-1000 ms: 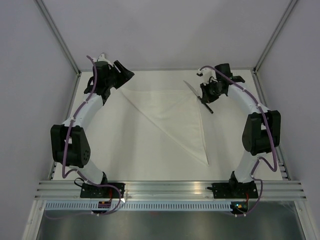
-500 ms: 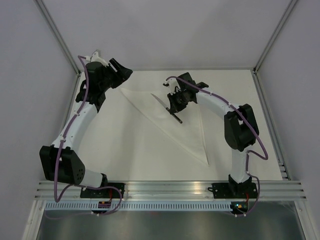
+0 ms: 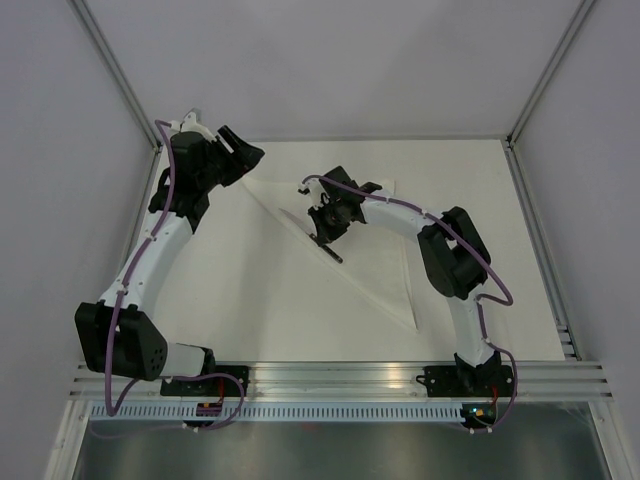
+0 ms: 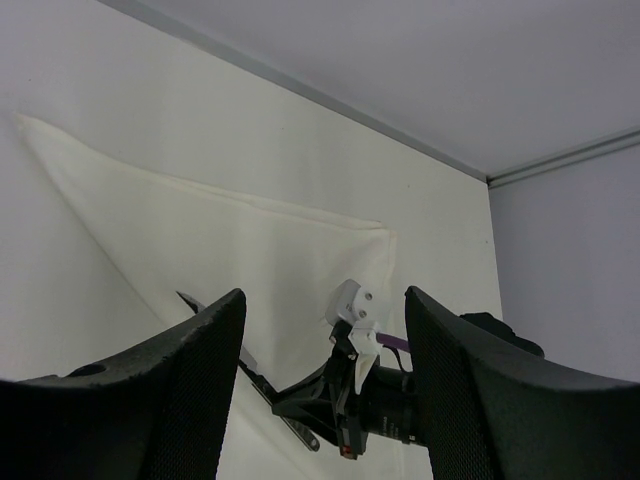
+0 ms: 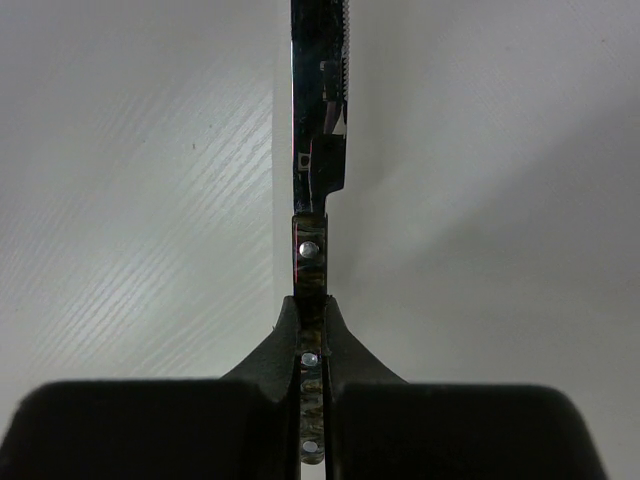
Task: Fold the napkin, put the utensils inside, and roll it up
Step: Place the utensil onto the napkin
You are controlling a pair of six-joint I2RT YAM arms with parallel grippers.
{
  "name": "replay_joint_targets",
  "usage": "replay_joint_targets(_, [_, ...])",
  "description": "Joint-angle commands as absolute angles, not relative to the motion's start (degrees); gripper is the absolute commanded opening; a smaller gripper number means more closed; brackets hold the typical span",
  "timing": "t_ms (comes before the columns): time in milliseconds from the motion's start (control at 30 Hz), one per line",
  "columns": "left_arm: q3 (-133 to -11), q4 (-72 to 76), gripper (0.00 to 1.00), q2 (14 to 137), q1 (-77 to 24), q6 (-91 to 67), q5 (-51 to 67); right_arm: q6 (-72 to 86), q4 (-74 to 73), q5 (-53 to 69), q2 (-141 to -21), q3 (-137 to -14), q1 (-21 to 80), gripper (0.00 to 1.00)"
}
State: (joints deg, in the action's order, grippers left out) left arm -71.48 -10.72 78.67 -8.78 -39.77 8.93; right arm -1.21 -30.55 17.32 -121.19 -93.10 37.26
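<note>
Knife placement, judging from the layout. Already folded: napkin [image 3: 380, 262], a white triangle lying flat on table [image 3: 230, 290], long edge running from far-left tip to near-right tip, square corner at far right. Not yet rolled.

Clamped in right gripper [image 3: 325, 222] [image 5: 311, 315]: knife [image 3: 334, 253] [image 5: 316, 190], pinched by its dark handle between jaws drawn in narrow, blade pointing away from the wrist toward far left. Gripped at the handle, probably to bring the blade down first and to let go without dragging cloth. Poised over the napkin's far-left part, handle end about at the long edge, blade running about parallel to that edge, just inside it. A sensible spot for wrapping it inside on the roll. Impossible to tell from either view whether touching cloth or just above it; in the wrist view, only white weave close beneath the blade.

Spread wide and empty: left gripper [image 3: 240, 160] [image 4: 325, 300], hanging above the napkin's far-left tip, well up over it, not touching. Likely placed there to pin or lift that tip for the roll, clear of the right gripper.

Next, presumably: lowering the knife flat, opening up, backing off. Risks: wrinkling or shifting the thin cloth with a scraping handle; losing the line on release.
</note>
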Motion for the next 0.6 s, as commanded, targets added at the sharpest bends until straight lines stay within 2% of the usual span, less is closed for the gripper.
replay_joint_targets(0, [-70.75, -10.81, 0.7, 76.82, -9.05, -38.58, 8.44, 2.2, -27.95, 14.68, -122.25, -94.48, 36.83, 0.0])
replay_joint_targets(567, [-69.61, -10.55, 0.71, 77.26, -9.05, -37.97, 8.88, 1.67, -27.16, 14.33, -122.87, -91.32, 36.91, 0.0])
